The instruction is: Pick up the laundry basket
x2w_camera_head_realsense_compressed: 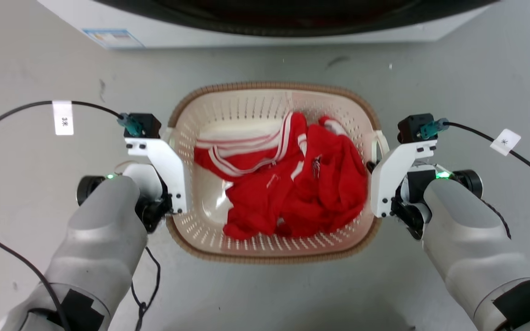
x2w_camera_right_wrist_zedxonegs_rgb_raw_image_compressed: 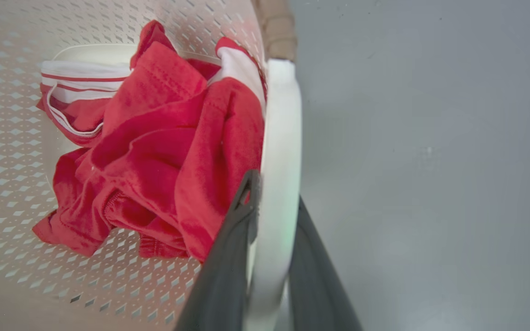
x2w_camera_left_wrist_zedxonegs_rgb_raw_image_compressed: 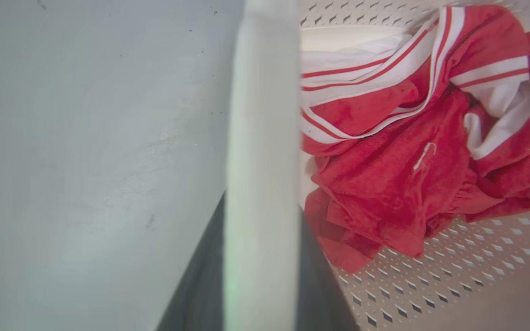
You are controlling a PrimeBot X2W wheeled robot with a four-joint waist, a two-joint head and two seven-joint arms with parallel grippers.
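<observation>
Both end effectors [x2w_camera_left_wrist_zedxonegs_rgb_raw_image_compressed: 261, 216] [x2w_camera_right_wrist_zedxonegs_rgb_raw_image_compressed: 272, 202] clamp the laundry basket [x2w_camera_head_realsense_compressed: 269, 86] handles [x2w_camera_right_wrist_zedxonegs_rgb_raw_image_compressed: 281, 115].

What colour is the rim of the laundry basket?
The rim is brown, woven-looking; clearest in head view.

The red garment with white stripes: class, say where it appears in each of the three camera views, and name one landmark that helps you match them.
Head view: the red garment lies at centre, inside the laundry basket.
Left wrist view: on the right side.
Right wrist view: left of centre.
Shared landmark: the basket's perforated cream surface around the cloth.
</observation>
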